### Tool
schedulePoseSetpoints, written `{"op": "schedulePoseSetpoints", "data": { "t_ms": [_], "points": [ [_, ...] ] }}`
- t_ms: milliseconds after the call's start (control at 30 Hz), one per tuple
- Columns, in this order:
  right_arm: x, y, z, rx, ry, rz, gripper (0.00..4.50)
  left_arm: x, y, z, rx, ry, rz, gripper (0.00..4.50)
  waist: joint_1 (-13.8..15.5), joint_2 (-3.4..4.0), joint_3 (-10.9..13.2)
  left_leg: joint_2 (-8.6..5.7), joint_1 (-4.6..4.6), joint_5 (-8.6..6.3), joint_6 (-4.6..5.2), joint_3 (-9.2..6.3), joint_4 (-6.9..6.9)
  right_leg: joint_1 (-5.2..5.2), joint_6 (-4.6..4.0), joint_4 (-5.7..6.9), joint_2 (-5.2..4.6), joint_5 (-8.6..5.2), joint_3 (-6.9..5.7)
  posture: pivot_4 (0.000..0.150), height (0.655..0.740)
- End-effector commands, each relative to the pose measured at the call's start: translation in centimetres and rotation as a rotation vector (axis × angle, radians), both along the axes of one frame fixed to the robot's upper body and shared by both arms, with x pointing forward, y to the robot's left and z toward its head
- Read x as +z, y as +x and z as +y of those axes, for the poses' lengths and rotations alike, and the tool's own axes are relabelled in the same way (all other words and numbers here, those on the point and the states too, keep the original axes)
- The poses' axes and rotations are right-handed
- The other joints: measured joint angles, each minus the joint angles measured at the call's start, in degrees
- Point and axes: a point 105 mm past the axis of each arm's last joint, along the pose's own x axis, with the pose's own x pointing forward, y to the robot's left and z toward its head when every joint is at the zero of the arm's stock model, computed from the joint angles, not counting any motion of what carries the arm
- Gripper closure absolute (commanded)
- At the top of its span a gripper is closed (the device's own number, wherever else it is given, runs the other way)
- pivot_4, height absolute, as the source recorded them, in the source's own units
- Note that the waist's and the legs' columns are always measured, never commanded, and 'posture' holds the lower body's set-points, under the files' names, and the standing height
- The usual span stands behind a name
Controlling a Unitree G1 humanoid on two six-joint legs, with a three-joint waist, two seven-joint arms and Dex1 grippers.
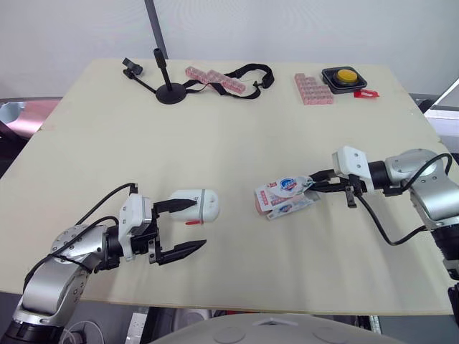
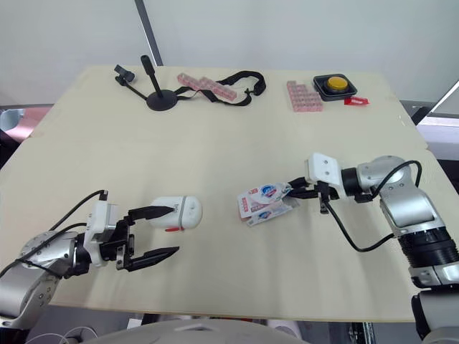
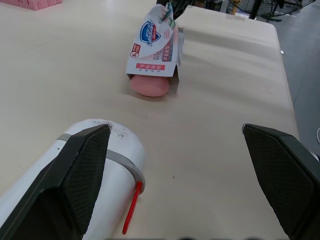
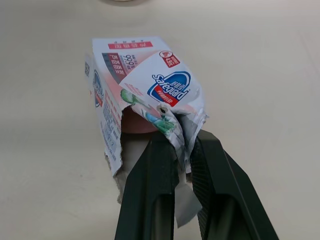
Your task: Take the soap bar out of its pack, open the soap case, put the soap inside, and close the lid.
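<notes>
Pale worktop (image 1: 229, 129) with the closed white soap case (image 1: 197, 206) on its side and the torn pack (image 1: 285, 195) well to its right.
The left end effector (image 1: 199, 224) is spread wide, one finger at the case. The right wrist view shows the right end effector (image 4: 182, 142) clenched on the pack's crumpled flap. The left wrist view shows the pink soap bar (image 3: 150, 86) poking from the pack's open end.

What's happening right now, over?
Right tool shut on soap pack, pink soap bar poking out. Left tool open at white soap case. Nothing between them.
</notes>
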Motion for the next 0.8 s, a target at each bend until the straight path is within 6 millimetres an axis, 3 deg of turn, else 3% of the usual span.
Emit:
{"op": "schedulePoseSetpoints", "data": {
  "t_ms": [33,333,600,800],
  "points": [
    [1.6,0.0,0.0,-0.025,0.020,-0.059,3.97,0.1,-0.3,-0.1,-0.024,0.013,-0.016,0.00,0.00,0.00,0.00,0.00,0.00,0.00,0.00,0.00,0.00,0.00,0.00,0.00,0.00,0.00,0.00,0.150,0.7395],
    [1.9,-0.4,-1.2,-0.045,-0.007,-0.067,3.97,-0.1,-0.4,0.0,-0.037,0.019,-0.008,0.00,0.03,0.00,0.00,-0.01,0.01,0.00,0.00,0.00,0.00,0.00,0.00,-0.07,-0.02,0.00,0.01,0.150,0.7395],
    [2.2,-1.1,-6.8,-0.160,0.027,-0.028,3.97,-0.3,-0.6,0.2,-0.042,0.028,0.000,0.00,0.03,0.00,0.00,-0.02,-0.01,-0.01,0.01,0.01,0.00,0.00,0.00,-0.11,-0.03,0.00,0.02,0.150,0.7395],
    [3.4,-0.6,-11.0,-0.335,0.216,-0.066,3.97,-0.3,-0.4,0.3,-0.048,0.032,-0.002,0.00,0.08,0.02,-0.02,-0.01,-0.02,-0.01,0.02,0.06,0.02,0.00,-0.01,-0.08,-0.03,0.00,0.06,0.150,0.7395]
  ]
}}
